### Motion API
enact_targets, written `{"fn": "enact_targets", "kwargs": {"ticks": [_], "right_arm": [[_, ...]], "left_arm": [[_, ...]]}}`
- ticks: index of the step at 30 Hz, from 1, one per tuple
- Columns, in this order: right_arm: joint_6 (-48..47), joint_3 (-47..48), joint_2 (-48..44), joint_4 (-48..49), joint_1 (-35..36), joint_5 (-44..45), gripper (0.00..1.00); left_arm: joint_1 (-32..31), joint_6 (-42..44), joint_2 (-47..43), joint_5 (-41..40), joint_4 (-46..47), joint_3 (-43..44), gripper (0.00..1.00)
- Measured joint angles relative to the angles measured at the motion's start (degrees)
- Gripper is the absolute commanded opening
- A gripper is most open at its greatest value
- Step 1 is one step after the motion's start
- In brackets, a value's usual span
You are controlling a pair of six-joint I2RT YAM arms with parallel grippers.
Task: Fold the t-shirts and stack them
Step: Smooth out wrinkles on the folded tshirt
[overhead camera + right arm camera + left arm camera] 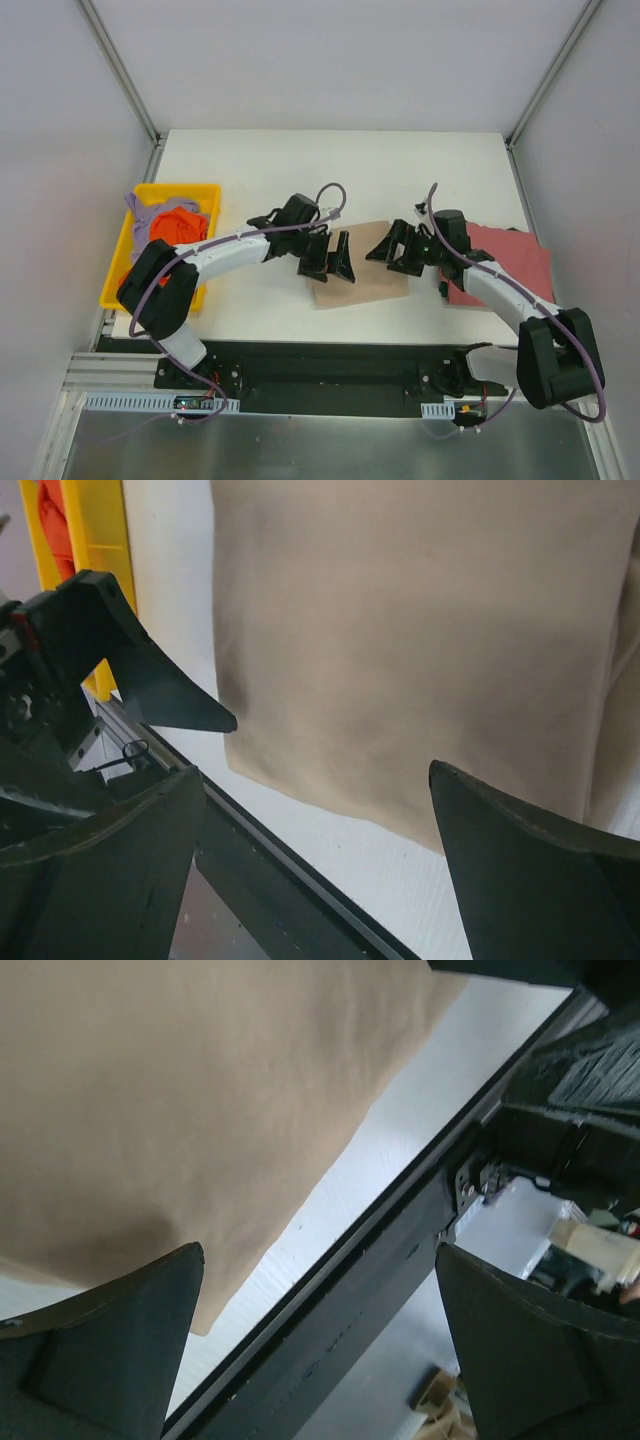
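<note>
My left hand (331,260) and right hand (392,246) are both apart, holding nothing. The tan shirt (362,272) lies folded in the surface's middle. It's soft, light; I'd pinch its corners.

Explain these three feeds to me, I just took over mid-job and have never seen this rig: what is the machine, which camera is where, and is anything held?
Two robot arms are bolted at the table's near edge. The overhead view looks down from behind them; the other two views come from cameras on each wrist. The left gripper and right gripper both hover open over a folded tan t-shirt in the middle, holding nothing. A dusty red t-shirt lies flat at the right. The yellow bin at the left holds orange and lavender shirts.
</note>
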Motion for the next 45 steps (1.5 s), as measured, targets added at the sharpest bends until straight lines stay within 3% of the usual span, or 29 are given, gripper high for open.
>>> {"fn": "enact_targets", "kwargs": {"ticks": [4, 9, 16, 21, 22, 24, 30, 36, 45], "right_arm": [[1.6, -3.2, 2.1, 1.3, 0.7, 1.1, 0.96], [0.9, -5.0, 3.7, -1.1, 0.7, 8.5, 0.96], [0.2, -6.0, 3.0, -1.7, 0.7, 11.5, 0.96], [-5.1, -3.1, -2.8, -10.6, 0.7, 15.1, 0.96], [-7.9, 0.7, -7.6, -14.8, 0.7, 17.3, 0.96], [-8.9, 2.3, -9.6, -15.6, 0.7, 18.7, 0.96], [-11.3, 5.1, -19.3, -15.4, 0.1, 28.0, 0.96], [-14.2, 7.1, -6.9, -16.6, 0.7, 27.7, 0.96], [-16.5, 17.5, 14.9, -19.7, 3.9, 29.2, 0.96]], "left_arm": [[-1.9, -0.9, 1.3, 2.5, 2.3, -4.6, 0.99], [-1.7, -1.0, 1.5, 2.3, 4.9, -9.4, 0.99], [-1.7, -1.2, 2.7, 2.6, 6.4, -11.2, 0.99], [-1.7, -0.1, -0.5, 0.9, 4.0, -10.9, 0.99], [-1.7, 0.9, -4.9, -1.5, 1.5, -9.9, 0.99], [-1.7, 1.2, -7.4, -3.4, 0.7, -9.1, 0.99], [1.3, 1.5, -19.3, -19.6, -5.8, -4.1, 0.99], [13.5, -1.2, -20.0, -26.7, -9.0, -6.9, 0.99], [14.3, -1.7, -17.4, -27.5, -12.0, -9.0, 0.99]]}}
